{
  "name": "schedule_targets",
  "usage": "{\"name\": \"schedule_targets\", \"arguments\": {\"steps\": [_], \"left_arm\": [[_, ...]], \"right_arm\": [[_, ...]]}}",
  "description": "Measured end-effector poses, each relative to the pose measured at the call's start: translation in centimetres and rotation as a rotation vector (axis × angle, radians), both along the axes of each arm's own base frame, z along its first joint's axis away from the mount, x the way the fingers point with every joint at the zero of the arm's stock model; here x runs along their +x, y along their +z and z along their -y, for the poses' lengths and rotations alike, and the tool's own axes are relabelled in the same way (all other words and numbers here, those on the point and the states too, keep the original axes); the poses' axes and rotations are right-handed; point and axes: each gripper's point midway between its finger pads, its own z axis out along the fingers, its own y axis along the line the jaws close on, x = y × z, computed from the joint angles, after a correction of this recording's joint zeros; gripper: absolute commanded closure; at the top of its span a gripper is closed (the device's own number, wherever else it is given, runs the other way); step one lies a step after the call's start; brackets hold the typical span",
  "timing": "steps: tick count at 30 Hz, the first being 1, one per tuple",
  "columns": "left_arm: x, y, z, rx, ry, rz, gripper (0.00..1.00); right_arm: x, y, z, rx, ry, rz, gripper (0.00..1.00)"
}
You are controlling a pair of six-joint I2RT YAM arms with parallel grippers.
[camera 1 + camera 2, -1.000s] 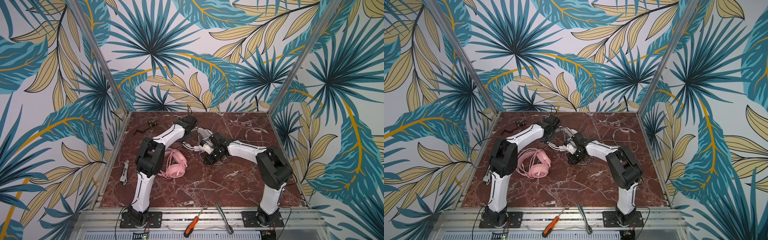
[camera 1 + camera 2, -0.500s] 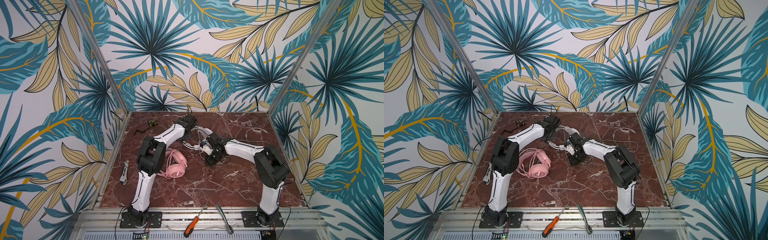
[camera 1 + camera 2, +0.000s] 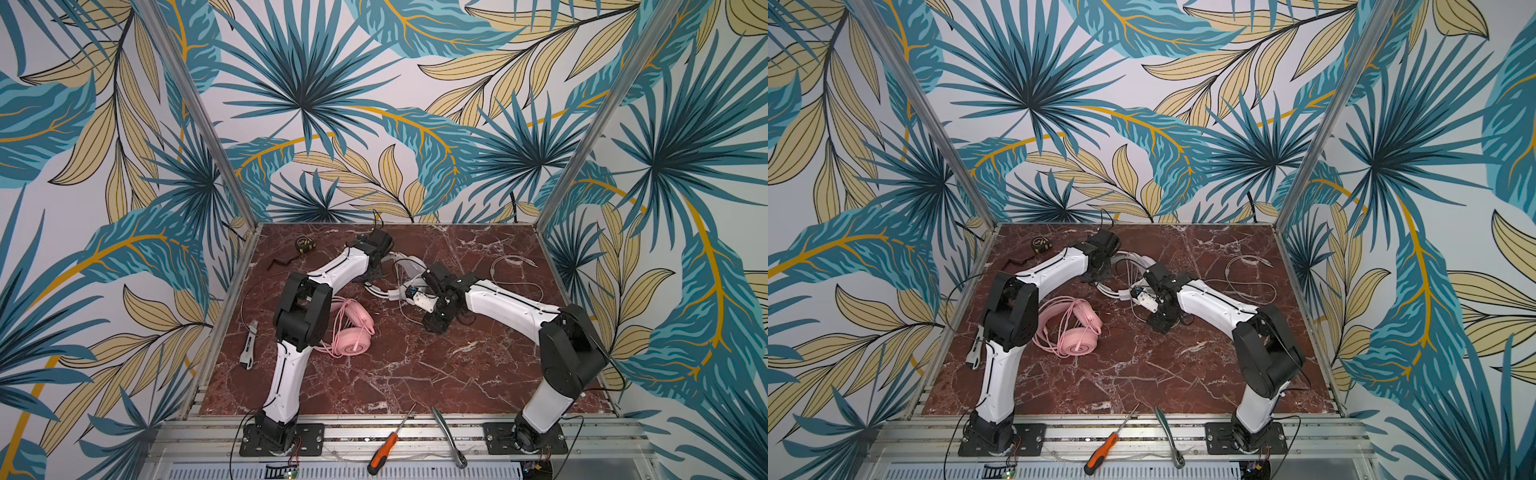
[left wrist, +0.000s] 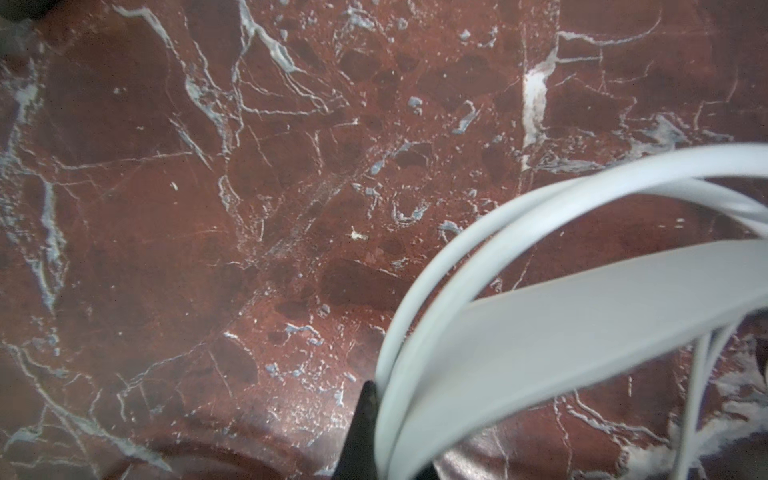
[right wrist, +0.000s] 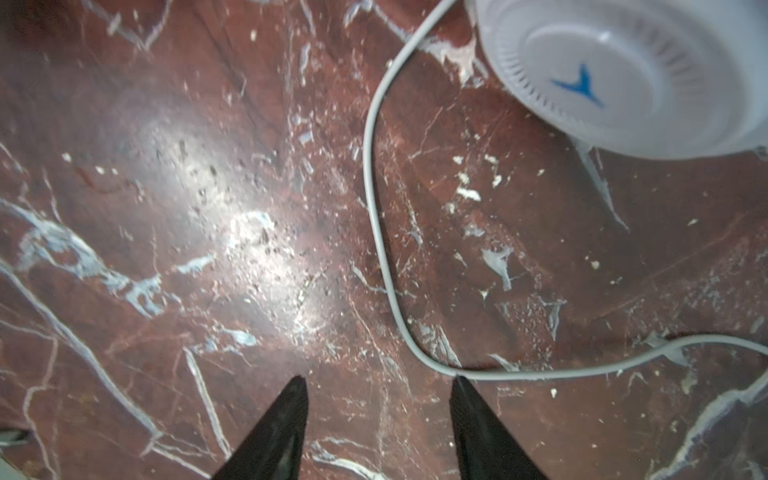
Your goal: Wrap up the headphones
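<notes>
left jaws: clamped on white headphones band | right jaws: spread above bench, white cable at one tip, earcup just beyond

A yellow-and-black tape measure sits near the far left corner of the red marble surface, with a small dark bent piece just beside it. A grey utility knife lies near the left edge. On the metal rail in front, an orange-handled screwdriver and a ratchet wrench lie close together.
</notes>
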Motion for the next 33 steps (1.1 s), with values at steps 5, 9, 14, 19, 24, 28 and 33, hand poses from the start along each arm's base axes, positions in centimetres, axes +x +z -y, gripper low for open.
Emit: {"name": "schedule_targets", "arguments": {"steps": [5,9,14,19,24,28,33], "left_arm": [[0.0,0.0,0.0,0.001,-0.002,0.0,1.0],[0.1,0.0,0.0,0.001,-0.003,0.001,1.0],[0.1,0.0,-0.2,-0.002,-0.002,0.0,1.0],[0.2,0.0,-0.3,-0.002,0.0,0.0,1.0],[0.2,0.0,-0.3,-0.002,0.0,0.0,1.0],[0.2,0.0,-0.4,-0.002,0.002,0.0,1.0],[0.2,0.0,-0.4,-0.004,0.003,-0.001,1.0]], "right_arm": [[0.4,-1.7,1.4,-0.041,0.035,-0.026,0.45],[1.2,-3.0,2.2,-0.06,0.056,-0.035,0.49],[1.4,-4.5,2.6,-0.101,0.117,-0.044,0.55],[1.3,-4.7,2.7,-0.11,0.161,-0.046,0.75],[0.9,-4.8,2.7,-0.111,0.199,-0.038,0.87],[0.6,-4.7,2.8,-0.112,0.224,-0.015,1.0],[0.1,-4.6,2.6,-0.095,0.262,0.025,1.0]]}}
